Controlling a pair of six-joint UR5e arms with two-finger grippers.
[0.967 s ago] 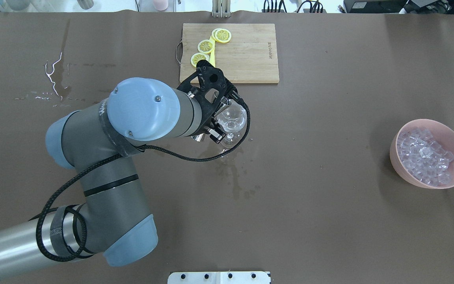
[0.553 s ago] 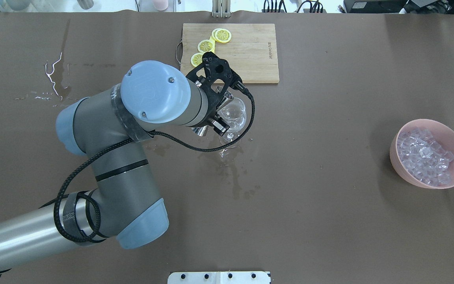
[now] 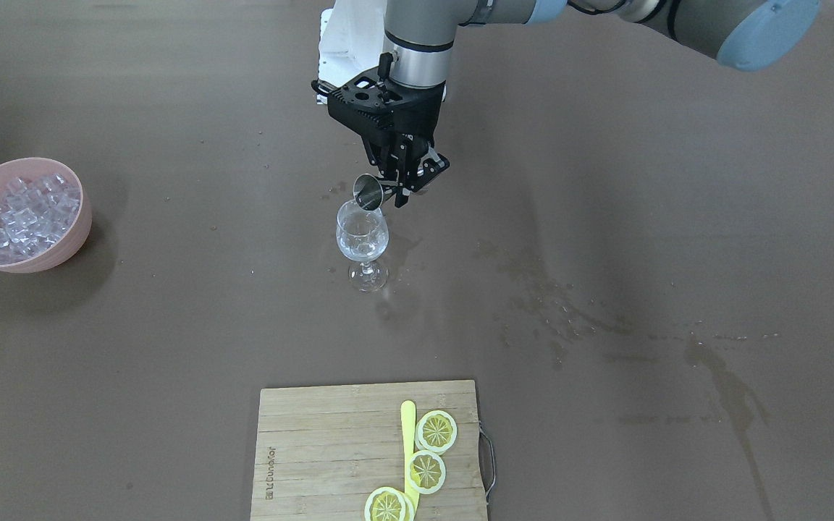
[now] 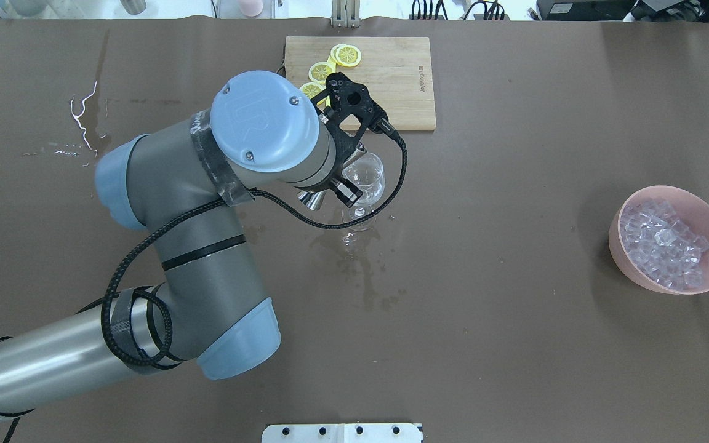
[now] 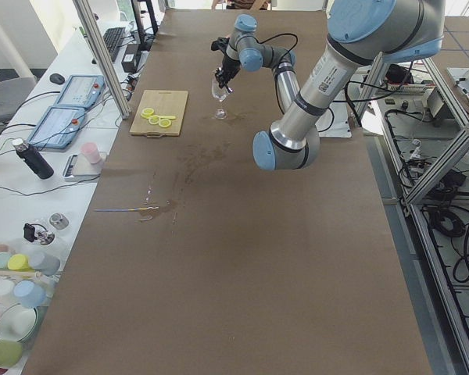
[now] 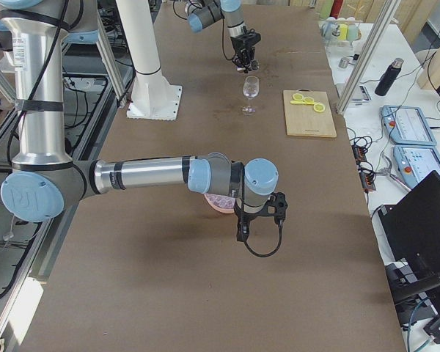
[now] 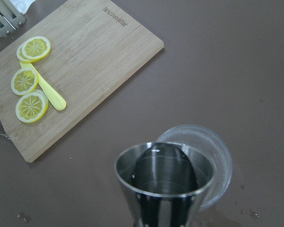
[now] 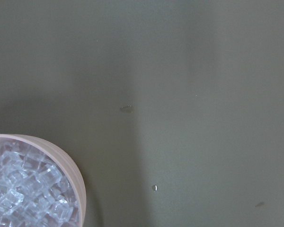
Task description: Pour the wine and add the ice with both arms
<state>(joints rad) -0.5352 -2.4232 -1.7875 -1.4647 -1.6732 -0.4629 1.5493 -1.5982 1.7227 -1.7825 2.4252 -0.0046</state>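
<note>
My left gripper (image 3: 400, 189) is shut on a steel jigger (image 3: 368, 193), tipped on its side with its mouth at the rim of the wine glass (image 3: 363, 239). The glass stands upright mid-table with a little clear wine (image 3: 361, 250) in its bowl. In the left wrist view the jigger (image 7: 163, 184) looks nearly empty above the glass rim (image 7: 220, 158). From overhead my gripper covers part of the jigger (image 4: 311, 199), and the glass (image 4: 368, 177) is mostly in view. Ice cubes (image 4: 662, 243) fill a pink bowl (image 4: 622, 261). My right gripper (image 6: 243, 233) hangs beside that bowl (image 6: 218, 204); I cannot tell its state.
A wooden board (image 4: 391, 86) with lemon slices (image 4: 347, 55) and a yellow pick lies beyond the glass. Wet patches (image 4: 364, 271) stain the brown cover around and before the glass. The white pedestal (image 4: 342, 432) is at the near edge. The right wrist view shows the bowl's rim (image 8: 72, 166).
My left arm's elbow and wrist have swung right and toward the board. The jigger stays at the glass's rim throughout.
</note>
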